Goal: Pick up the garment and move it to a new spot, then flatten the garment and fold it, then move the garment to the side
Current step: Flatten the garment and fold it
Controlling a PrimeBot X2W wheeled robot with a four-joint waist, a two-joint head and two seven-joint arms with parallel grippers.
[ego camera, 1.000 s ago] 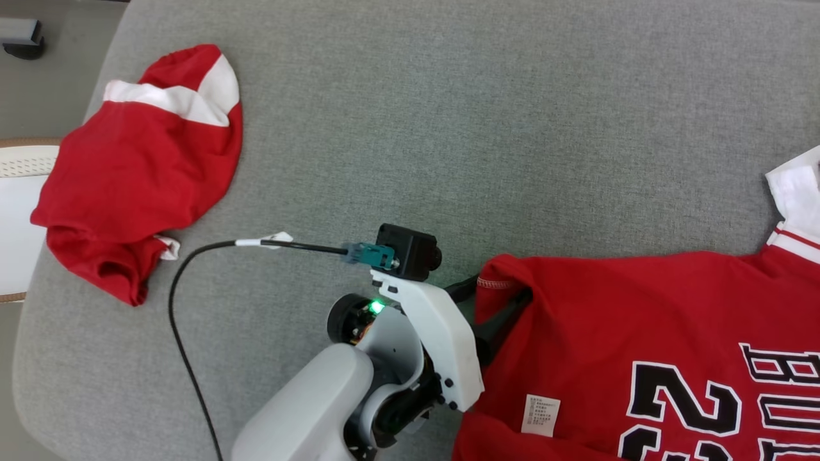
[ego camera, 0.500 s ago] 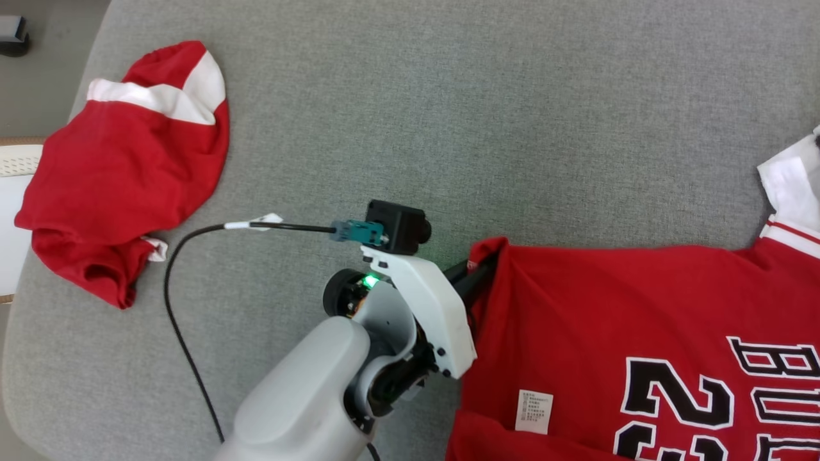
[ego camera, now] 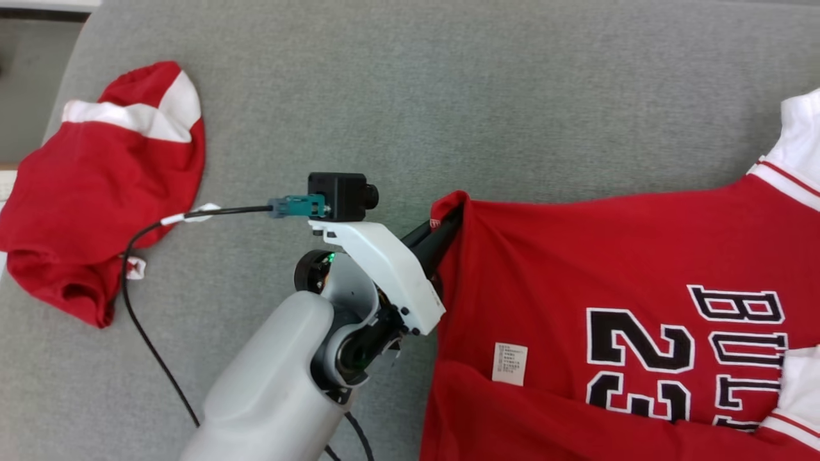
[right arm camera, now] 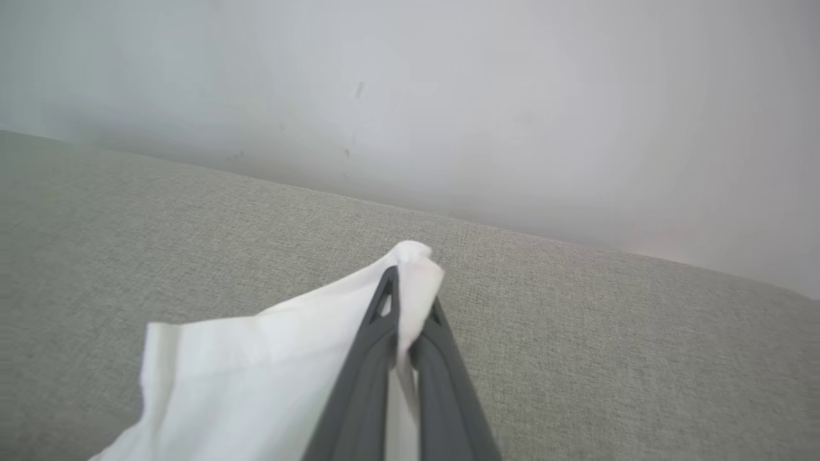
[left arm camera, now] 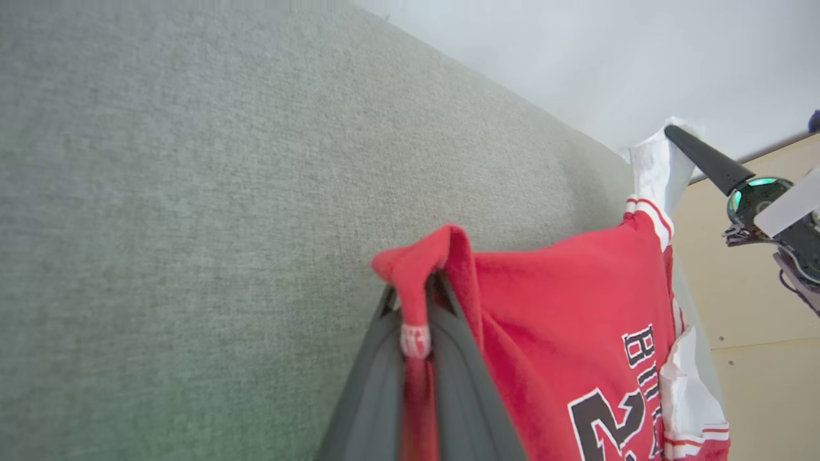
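The garment (ego camera: 608,269) is a red jersey with black and white lettering and white sleeves, spread over the right half of the grey cushion (ego camera: 448,96). My left gripper (ego camera: 448,221) is shut on its red hem corner, which folds over the fingertips in the left wrist view, where the left gripper (left arm camera: 416,301) pinches the garment (left arm camera: 564,301). My right gripper (right arm camera: 410,288) is shut on the tip of the white sleeve (right arm camera: 256,371). The left wrist view also shows the right gripper (left arm camera: 669,131) at the garment's far end, holding that white sleeve up.
A second red and white garment (ego camera: 96,192) lies bunched at the cushion's left end. A black cable (ego camera: 141,307) loops from my left wrist camera over the cushion. Pale floor (left arm camera: 756,307) lies beyond the cushion's edge, and a white wall (right arm camera: 448,96) stands behind it.
Both grippers have shut on the garment. The left one has drawn the red corner up and away from the cushion. The head camera has shifted, so the whole picture has slid left.
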